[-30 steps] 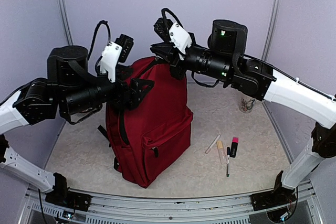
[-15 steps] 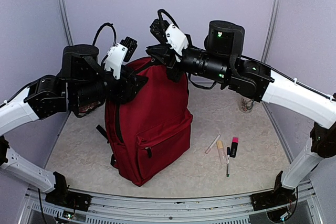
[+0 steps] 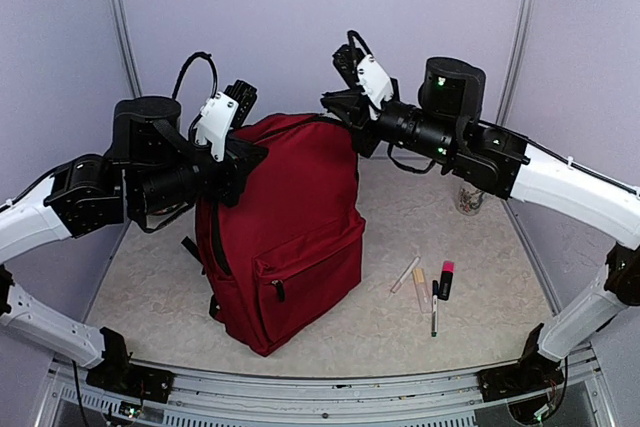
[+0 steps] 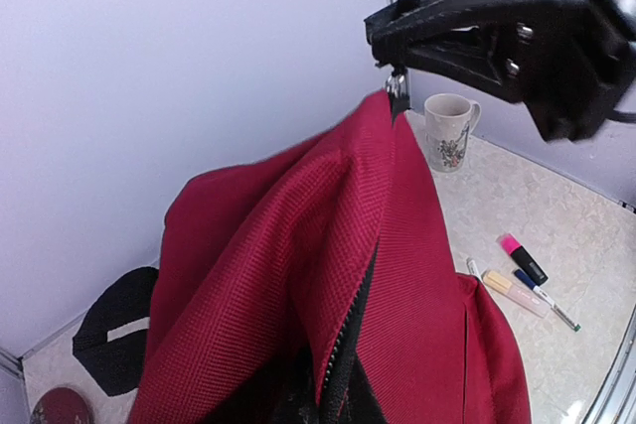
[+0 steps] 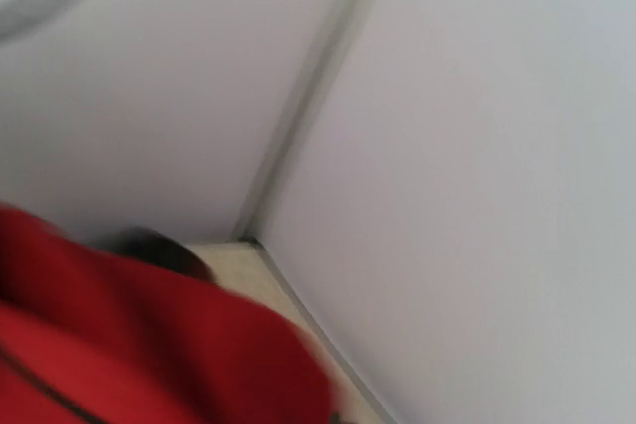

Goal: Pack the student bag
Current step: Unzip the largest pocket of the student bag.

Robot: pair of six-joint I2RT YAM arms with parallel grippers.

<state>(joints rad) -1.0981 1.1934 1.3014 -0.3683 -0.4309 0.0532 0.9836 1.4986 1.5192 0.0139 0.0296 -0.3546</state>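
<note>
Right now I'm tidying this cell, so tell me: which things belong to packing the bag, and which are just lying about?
Job: student bag; right gripper pinching its zipper pull; likely the pink highlighter, pen and pale markers, to pack.
Lying about: mug; black lip-shaped item behind the bag.

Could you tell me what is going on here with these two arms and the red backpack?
Both arms are at the top of the student bag, which stands upright on the table. The right gripper appears to pinch the bag's peak by the zipper pull; the left gripper sits at its upper left side, grip unclear. The main zipper is partly open. The pens lie beside the bag, not yet packed.
</note>
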